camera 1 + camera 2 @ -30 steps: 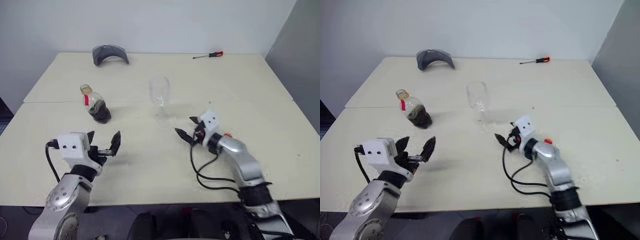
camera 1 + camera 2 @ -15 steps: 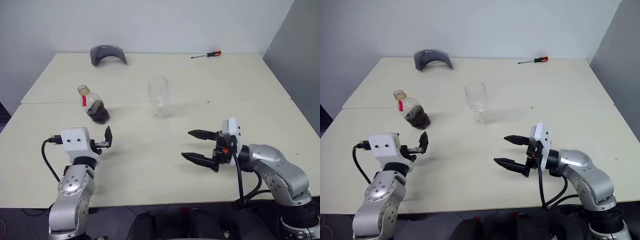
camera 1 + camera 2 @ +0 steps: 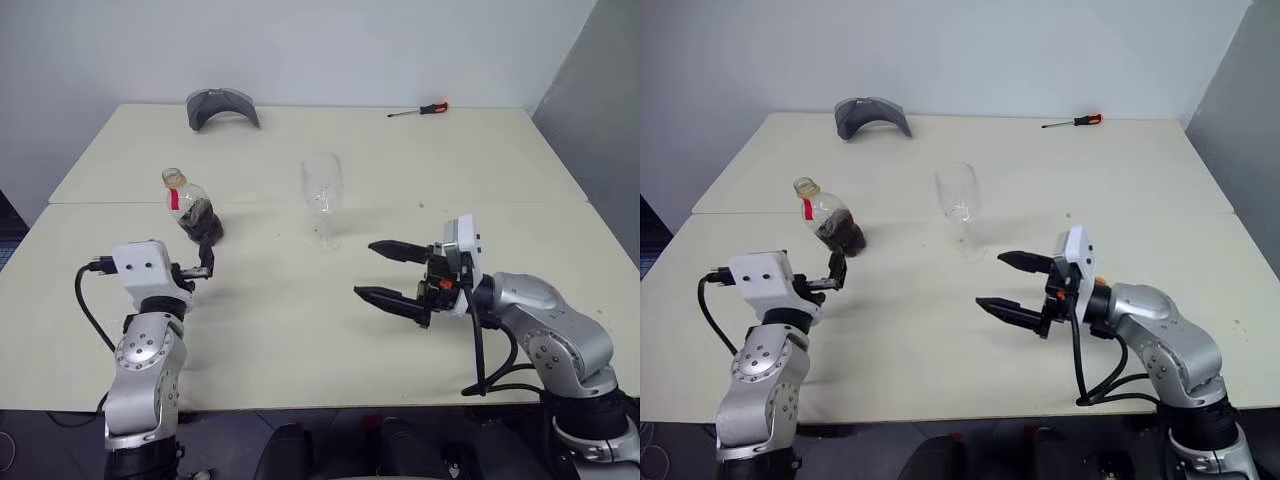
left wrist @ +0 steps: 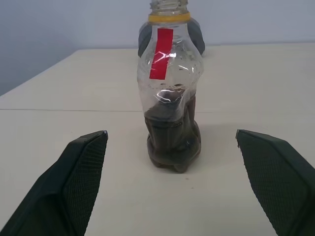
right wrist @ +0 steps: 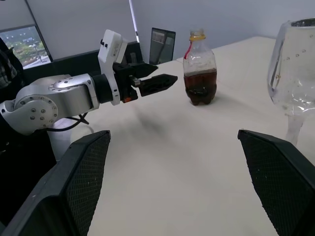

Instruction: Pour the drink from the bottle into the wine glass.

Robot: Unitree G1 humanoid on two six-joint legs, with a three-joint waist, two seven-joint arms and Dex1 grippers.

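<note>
Bottle (image 3: 193, 211) first: one small clear plastic bottle stands upright on the pale worktop (image 3: 300, 330), on the robot's left side, its long axis vertical, with a yellow ring and a red strip near the neck. From the left wrist view its mouth looks open, with no cap on it. A small amount of dark, cola-like drink (image 4: 173, 142) sits in its lower part. The left pincer (image 3: 202, 270) hangs just short of the bottle, pointing straight at it, and the bottle lies dead ahead, centred between the two black fingers (image 4: 81, 162), which are spread wide and touch nothing. This arm is clearly the nearer one to the bottle. One wine glass (image 3: 321, 195) stands upright near the middle of the worktop, to the right of the bottle and apart from it; it looks empty. The right pincer (image 3: 385, 269) hovers in front of the glass, a little to its right, pointing across toward the robot's left, its fingers also spread wide and empty. Counted: one bottle, one glass, two pincers. Far back on the worktop lie one grey curved object (image 3: 222, 106) and one red-handled screwdriver (image 3: 418, 110), both well apart from the task's things.
</note>
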